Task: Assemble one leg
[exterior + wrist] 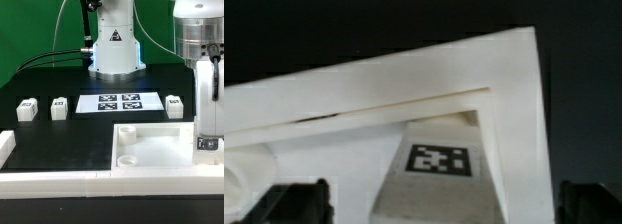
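Note:
A leg (439,160), a white block with a square marker tag, stands between my fingertips in the wrist view, with a gap on each side. It sits on the large white panel (384,85) near its corner. My gripper (443,210) is open around it. In the exterior view my gripper (208,148) hangs low over the panel (150,150) at the exterior view's right and mostly hides that leg. Three more legs lie on the black table: two at the exterior view's left (27,108) (59,107) and one to the right of the marker board (176,105).
The marker board (120,102) lies in the middle of the table in front of the robot base (113,50). Long white border bars (50,178) run along the front and the exterior view's left. The panel has round corner holes (128,157).

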`<state>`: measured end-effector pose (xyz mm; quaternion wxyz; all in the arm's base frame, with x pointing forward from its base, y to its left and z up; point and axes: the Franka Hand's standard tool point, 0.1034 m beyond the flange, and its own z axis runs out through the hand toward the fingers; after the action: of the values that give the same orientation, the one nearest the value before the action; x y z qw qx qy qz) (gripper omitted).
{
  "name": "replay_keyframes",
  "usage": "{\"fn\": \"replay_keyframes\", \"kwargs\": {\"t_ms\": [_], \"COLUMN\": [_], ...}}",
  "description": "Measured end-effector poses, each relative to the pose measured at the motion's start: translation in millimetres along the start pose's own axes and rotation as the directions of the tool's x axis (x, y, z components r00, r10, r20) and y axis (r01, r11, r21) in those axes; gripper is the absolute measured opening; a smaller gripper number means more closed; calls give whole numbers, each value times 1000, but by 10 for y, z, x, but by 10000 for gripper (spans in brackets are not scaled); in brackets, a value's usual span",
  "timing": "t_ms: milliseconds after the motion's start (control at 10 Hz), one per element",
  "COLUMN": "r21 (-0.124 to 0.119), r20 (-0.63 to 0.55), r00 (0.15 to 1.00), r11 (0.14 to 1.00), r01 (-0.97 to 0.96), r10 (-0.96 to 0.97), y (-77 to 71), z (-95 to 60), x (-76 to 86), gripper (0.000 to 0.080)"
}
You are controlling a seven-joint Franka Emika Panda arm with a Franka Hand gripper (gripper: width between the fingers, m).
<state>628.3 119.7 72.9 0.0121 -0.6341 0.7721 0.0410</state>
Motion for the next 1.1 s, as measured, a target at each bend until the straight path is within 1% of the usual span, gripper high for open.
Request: {"fn": "replay_keyframes", "kwargs": {"t_ms": [300,500,600,800,900,1100], "r21": [-1,-6,-7,-7,-7,-14], "r20": [0,-1,-1,1,1,-5], "r00": [998,957,901,806,720,515], "r11": [998,957,901,806,720,515], "r01": [68,290,434,592,694,857], "r10": [-68,-290,-434,-592,-694,-857], "y": [4,2,-3,-8,-9,-10], "z": [6,9,12,6,7,4], "x": [-6,4,4,0,2,-4], "gripper": [649,649,649,649,649,649]}}
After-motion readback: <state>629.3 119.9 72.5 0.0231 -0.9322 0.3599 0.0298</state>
